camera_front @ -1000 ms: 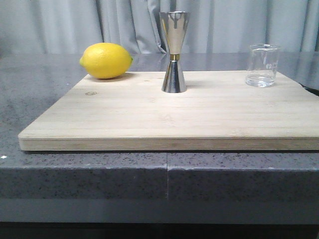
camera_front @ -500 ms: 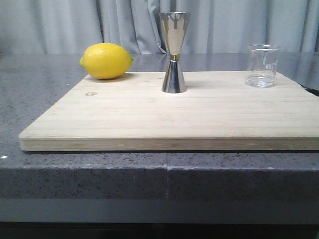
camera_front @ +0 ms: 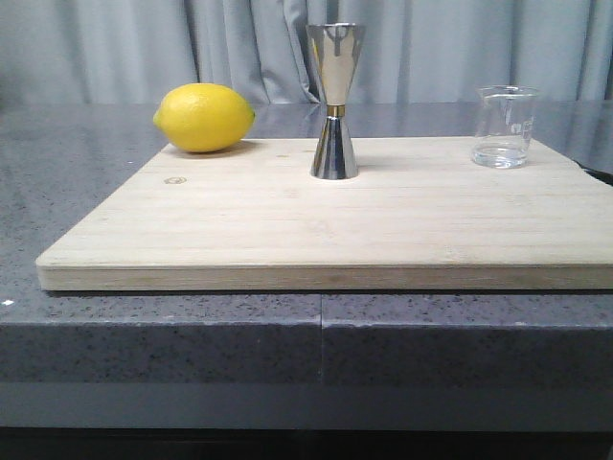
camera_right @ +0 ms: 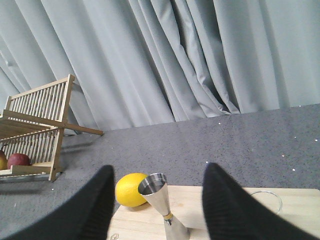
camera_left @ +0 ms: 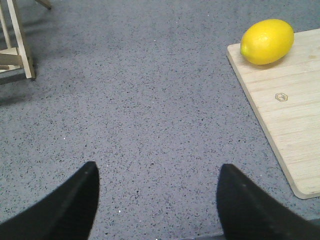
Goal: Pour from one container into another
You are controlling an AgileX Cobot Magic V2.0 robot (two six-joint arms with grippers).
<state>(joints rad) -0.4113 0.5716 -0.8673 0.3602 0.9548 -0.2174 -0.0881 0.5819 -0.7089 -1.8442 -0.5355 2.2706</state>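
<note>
A small clear glass beaker (camera_front: 505,126) stands at the back right of the wooden board (camera_front: 335,225), with a little clear liquid in its bottom; only its rim (camera_right: 265,196) shows in the right wrist view. The steel hourglass jigger (camera_front: 334,100) with a gold waist band stands upright at the board's back middle, also seen from above as the jigger (camera_right: 161,202). My left gripper (camera_left: 157,172) is open over bare grey counter, left of the board. My right gripper (camera_right: 159,172) is open, in the air, away from both vessels. Neither arm shows in the front view.
A yellow lemon (camera_front: 204,117) lies at the board's back left corner. A wooden dish rack (camera_right: 35,130) with red fruit stands on the grey stone counter (camera_front: 57,172) far to the left. Grey curtains hang behind. The counter's front edge runs below the board.
</note>
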